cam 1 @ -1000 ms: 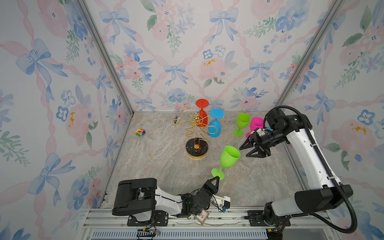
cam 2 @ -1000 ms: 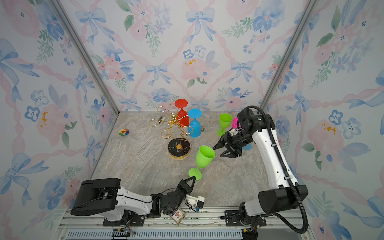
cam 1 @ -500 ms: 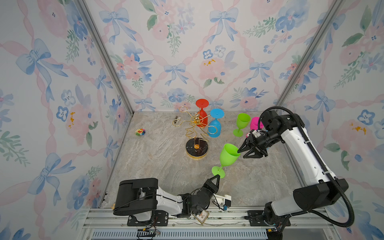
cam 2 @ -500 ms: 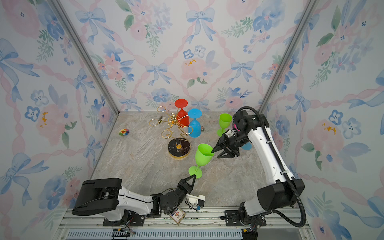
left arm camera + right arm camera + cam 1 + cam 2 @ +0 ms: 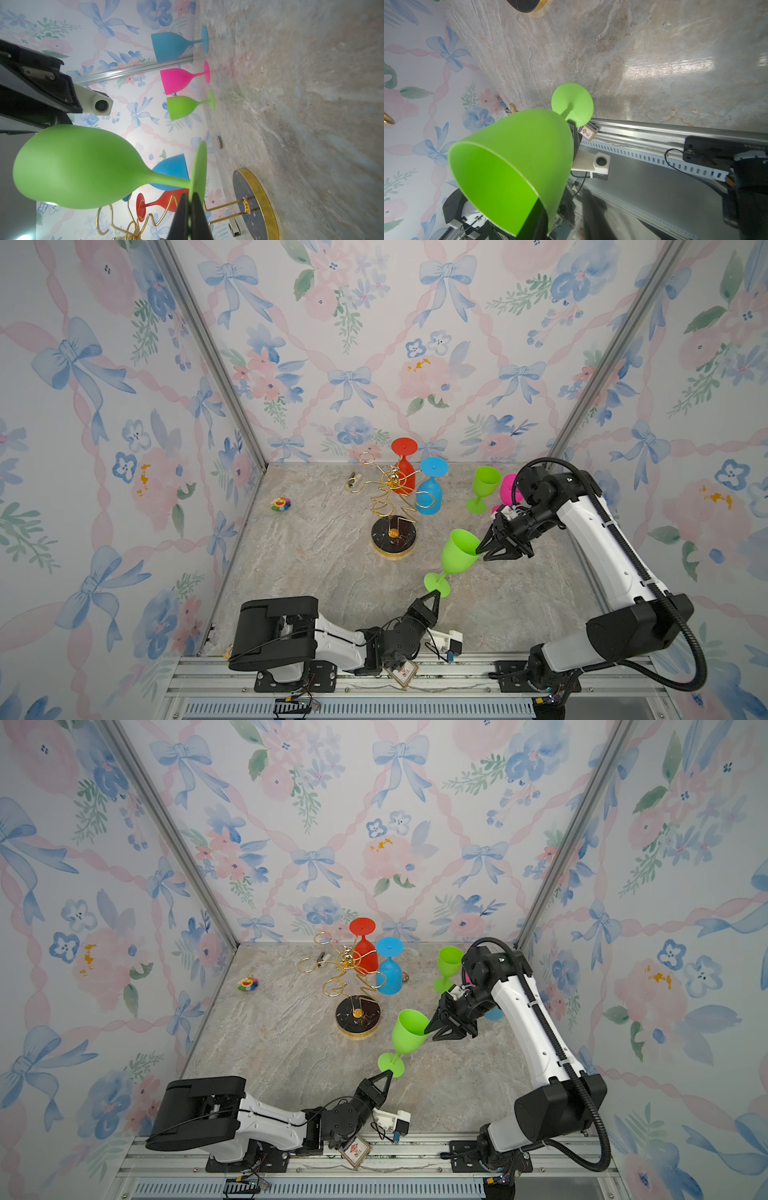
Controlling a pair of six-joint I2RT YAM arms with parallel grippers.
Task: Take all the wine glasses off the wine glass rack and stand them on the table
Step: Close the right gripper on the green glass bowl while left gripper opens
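A lime-green wine glass hangs tilted in the air in front of the rack, clear of it. My left gripper is shut on the edge of its foot. My right gripper straddles the bowl's rim, one finger inside and the other outside with a gap to the wall. The gold wire wine glass rack stands on its round black base. A red glass and a blue glass hang upside down on it.
Upright green, pink and blue glasses stand at the back right, near my right arm. A small colourful toy lies at the left wall, a metal clip behind the rack, a matchbox on the front rail.
My right gripper has come down slightly at the green glass and its jaws have narrowed; one finger now sits inside the bowl. The left gripper and the glass have stayed put.
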